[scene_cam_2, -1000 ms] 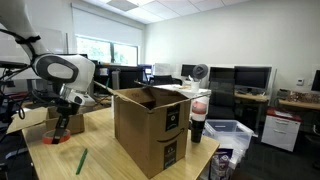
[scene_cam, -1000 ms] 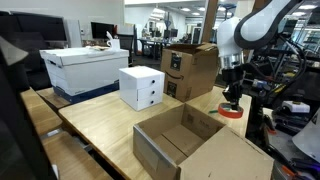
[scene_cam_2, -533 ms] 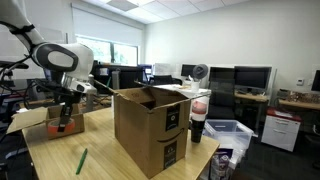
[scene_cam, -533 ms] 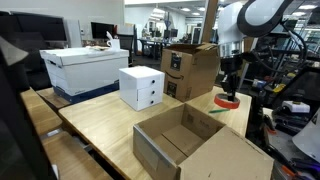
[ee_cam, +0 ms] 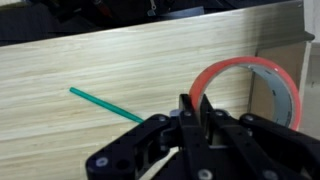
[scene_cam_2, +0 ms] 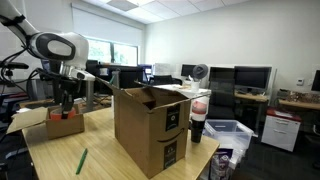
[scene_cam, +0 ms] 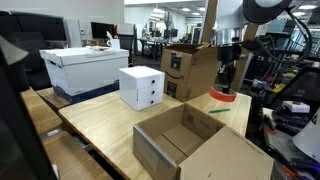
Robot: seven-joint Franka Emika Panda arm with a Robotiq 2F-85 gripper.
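In the wrist view, the gripper (ee_cam: pixel 193 106) is clamped on the rim of the red tape roll (ee_cam: pixel 250 63), held above the tabletop (ee_cam: pixel 120 55) near its edge. A green stick (ee_cam: pixel 105 103) lies apart on bare wood. An exterior view shows the open cardboard box (scene_cam: pixel 185 140) nearby. The tall box (scene_cam: pixel 190 70) behind it carries dark print too small to read.

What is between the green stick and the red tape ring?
In the wrist view, just bare wooden table and the gripper, whose fingers pinch the red tape ring at its near rim. The green stick lies apart.
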